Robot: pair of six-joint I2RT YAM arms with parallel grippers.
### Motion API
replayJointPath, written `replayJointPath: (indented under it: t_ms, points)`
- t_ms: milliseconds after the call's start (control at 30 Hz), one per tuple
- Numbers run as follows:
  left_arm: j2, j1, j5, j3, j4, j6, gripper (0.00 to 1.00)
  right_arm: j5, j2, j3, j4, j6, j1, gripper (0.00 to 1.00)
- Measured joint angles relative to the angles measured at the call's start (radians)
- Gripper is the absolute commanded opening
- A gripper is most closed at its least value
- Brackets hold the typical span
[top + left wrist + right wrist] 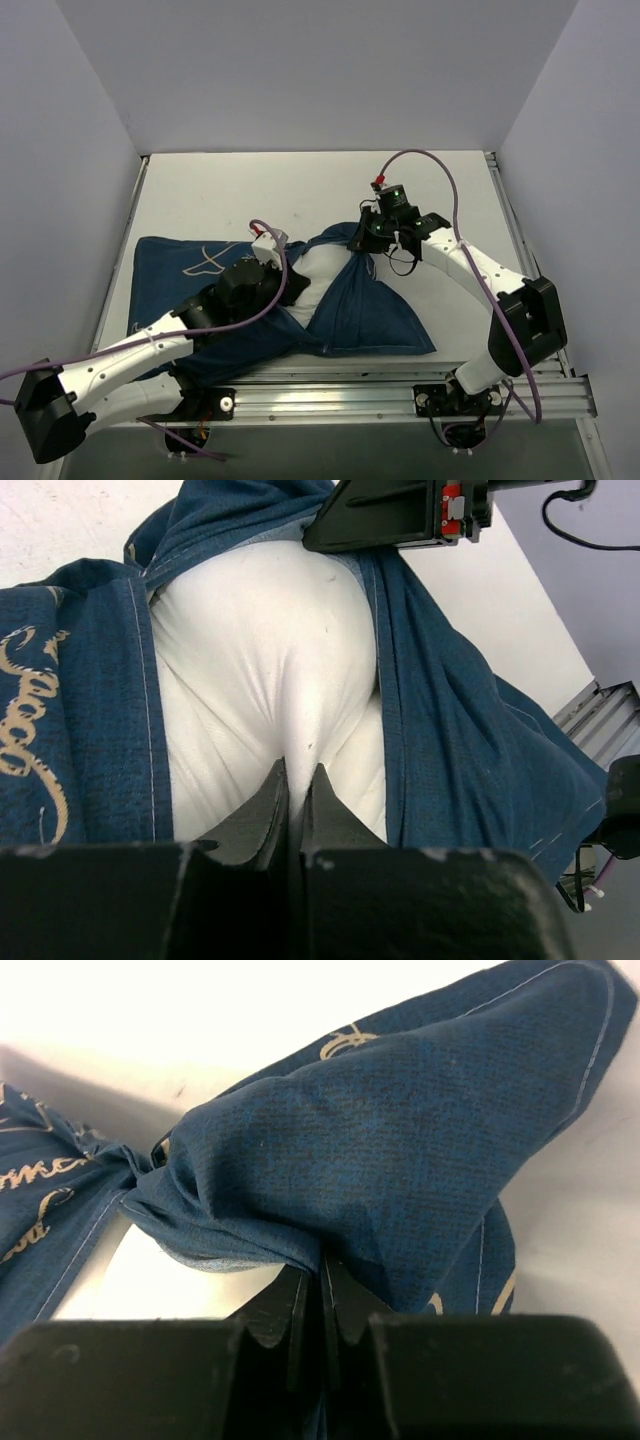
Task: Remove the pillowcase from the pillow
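The navy pillowcase (pixel 370 315) lies across the table's near half, with cream drawings on its left part (pixel 200 262). The white pillow (pixel 320 272) bulges out of its opening in the middle. My left gripper (pixel 287 272) is shut on a pinch of white pillow fabric; in the left wrist view (pixel 297 772) the pillow (pixel 260 660) fills the middle with the pillowcase (pixel 470 750) on both sides. My right gripper (pixel 368 240) is shut on a bunched edge of the pillowcase (pixel 390 1130), shown in the right wrist view (pixel 322 1270), held raised beside the pillow's far end.
A metal rail (pixel 400 375) runs along the table's near edge by the arm bases. White walls close in the table on the left, far and right sides. The bare white tabletop (pixel 300 190) extends behind the pillow.
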Motion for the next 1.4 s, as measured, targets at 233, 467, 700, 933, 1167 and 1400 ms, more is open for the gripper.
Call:
replayJointPath:
  t_ms: [233, 467, 700, 933, 1167, 1400]
  points:
    - [-0.170, -0.006, -0.022, -0.094, -0.039, -0.047, 0.02, -0.198, 0.060, 0.011, -0.028, 0.037, -0.049, 0.00]
    - [-0.282, -0.017, -0.047, -0.138, -0.083, -0.082, 0.02, -0.323, 0.088, -0.006, -0.030, 0.056, -0.086, 0.00]
    - [-0.265, -0.023, -0.047, -0.138, -0.097, -0.074, 0.11, -0.396, 0.049, -0.138, 0.135, 0.017, -0.090, 0.00]
    - [-0.080, -0.028, -0.028, 0.053, -0.168, 0.001, 0.82, -0.225, -0.071, -0.295, 0.320, -0.038, -0.082, 0.00]
    - [0.092, -0.029, -0.003, 0.278, -0.251, 0.038, 0.94, -0.045, -0.144, -0.374, 0.414, -0.072, -0.024, 0.00]
    - [0.304, -0.014, 0.021, 0.539, -0.352, 0.114, 0.94, 0.042, -0.159, -0.380, 0.462, -0.082, 0.058, 0.00]
